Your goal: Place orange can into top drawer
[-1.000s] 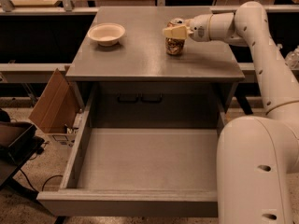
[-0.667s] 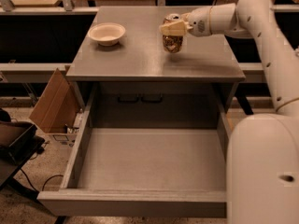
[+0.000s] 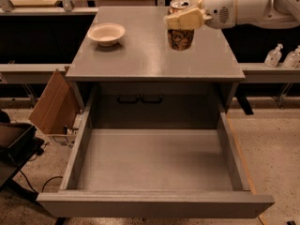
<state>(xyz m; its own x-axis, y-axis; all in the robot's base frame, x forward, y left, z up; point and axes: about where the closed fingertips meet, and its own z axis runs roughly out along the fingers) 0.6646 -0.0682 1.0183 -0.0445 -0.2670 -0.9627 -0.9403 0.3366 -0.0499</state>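
Gripper is clamped across the upper body of the orange can, just under the silver rim, with the arm reaching in from the right. Relative to the top drawer: can is above and behind it, over the right half of the cabinet top. The can's base is well clear of that top. Drawer is pulled fully out and nothing shows on its floor. Cream bowl is above and behind the drawer's left side, well apart from the can. Handling call: thin-walled drink can, rigid enough under a light squeeze but it'll dent if over-gripped. Smooth printed metal, so slippery, and a high grip lets it swing or slide down. Weight unknown; the tab looks unpulled, so I'd assume full and moderately heavy. Best hold is side-on around the mid-body, pads flat on the curve, axis upright. The current grip sits a bit high, but it's workable if the carry towards the drawer's front is slow. Set it down on the drawer floor, don't drop it.
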